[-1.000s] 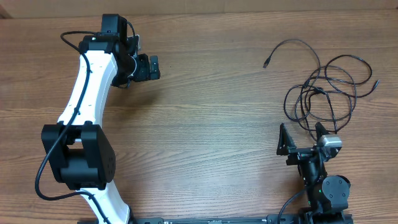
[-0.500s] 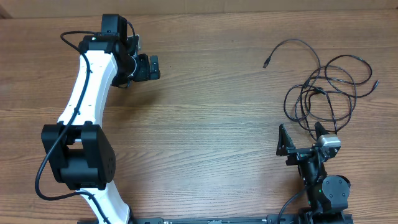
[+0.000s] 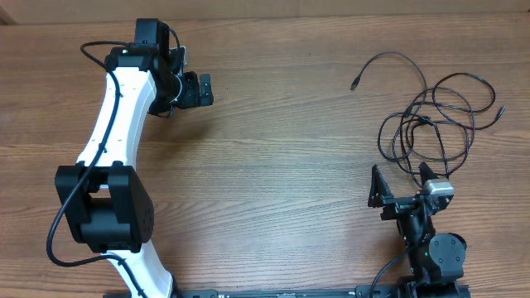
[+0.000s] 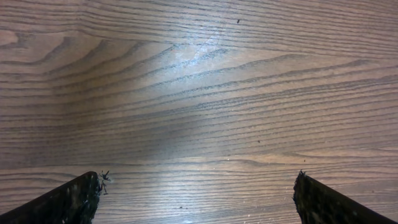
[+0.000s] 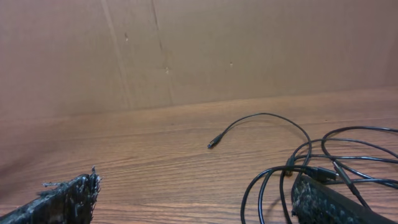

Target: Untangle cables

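Cables (image 3: 435,124): one tangled pile
Left claw (image 3: 205,89): wide, empty, far off
Right claw (image 3: 402,175): wide, empty, beside pile
Change: zilch, untangling hasn't started

The brown wood-grain tabletop (image 4: 205,81) is smooth with a soft sheen. The thin black cables (image 5: 264,114) look like smooth, slightly glossy plastic. The brown cardboard wall (image 5: 249,43) is matt.

We're getting bright, even light from above, shadows soft. Left wrist view: a pale sheen (mild glare) on the table (image 4: 186,118). Right wrist view's dimmer, the cables (image 5: 261,114) crisp, bottom corners blurred.
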Controlling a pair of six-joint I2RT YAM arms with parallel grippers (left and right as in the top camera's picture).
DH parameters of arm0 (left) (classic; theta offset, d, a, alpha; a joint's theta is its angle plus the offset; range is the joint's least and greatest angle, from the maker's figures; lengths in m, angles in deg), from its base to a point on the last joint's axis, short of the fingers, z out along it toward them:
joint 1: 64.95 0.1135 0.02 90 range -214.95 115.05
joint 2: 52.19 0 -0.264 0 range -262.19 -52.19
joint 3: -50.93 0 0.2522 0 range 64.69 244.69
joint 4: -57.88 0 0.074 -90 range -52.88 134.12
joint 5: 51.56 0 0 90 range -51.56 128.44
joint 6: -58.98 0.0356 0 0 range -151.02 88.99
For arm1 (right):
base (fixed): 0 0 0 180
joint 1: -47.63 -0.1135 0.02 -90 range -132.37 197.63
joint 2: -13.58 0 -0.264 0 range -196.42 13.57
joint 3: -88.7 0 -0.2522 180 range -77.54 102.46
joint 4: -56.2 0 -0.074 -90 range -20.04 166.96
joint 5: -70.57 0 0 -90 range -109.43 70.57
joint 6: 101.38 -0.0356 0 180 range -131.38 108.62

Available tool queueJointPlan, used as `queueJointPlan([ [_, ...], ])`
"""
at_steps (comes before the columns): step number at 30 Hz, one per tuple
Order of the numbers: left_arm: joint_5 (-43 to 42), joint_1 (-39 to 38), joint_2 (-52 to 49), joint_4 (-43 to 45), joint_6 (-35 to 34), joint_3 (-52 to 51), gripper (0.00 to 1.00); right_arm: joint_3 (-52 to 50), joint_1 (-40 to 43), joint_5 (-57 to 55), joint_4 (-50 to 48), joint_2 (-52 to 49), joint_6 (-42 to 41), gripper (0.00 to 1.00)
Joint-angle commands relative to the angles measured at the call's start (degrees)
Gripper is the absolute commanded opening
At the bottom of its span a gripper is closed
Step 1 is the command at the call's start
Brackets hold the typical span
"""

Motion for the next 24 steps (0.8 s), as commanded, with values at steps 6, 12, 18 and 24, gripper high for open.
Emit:
queueJointPlan([
  [6, -0.2, -0.5, -0.5, 0.2, -0.8, -0.2, 1.00, -0.6, -0.2, 0.3, -0.3, 0.5, 0.4, 1.00],
  [12, -0.2, -1.1, 1.3, 0.2, -0.8, -0.2, 0.99, -0.6, -0.2, 0.3, -0.3, 0.5, 0.4, 1.00],
  [18, -0.2, -2.1, 12.0, 0.2, -0.8, -0.2, 1.00, -0.6, -0.2, 0.3, -0.3, 0.5, 0.4, 1.00],
  [24, -0.2, -2.3, 25.6, 0.2, -0.8, -0.2, 0.99, -0.6, -0.2, 0.3, -0.3, 0.5, 0.4, 1.00],
])
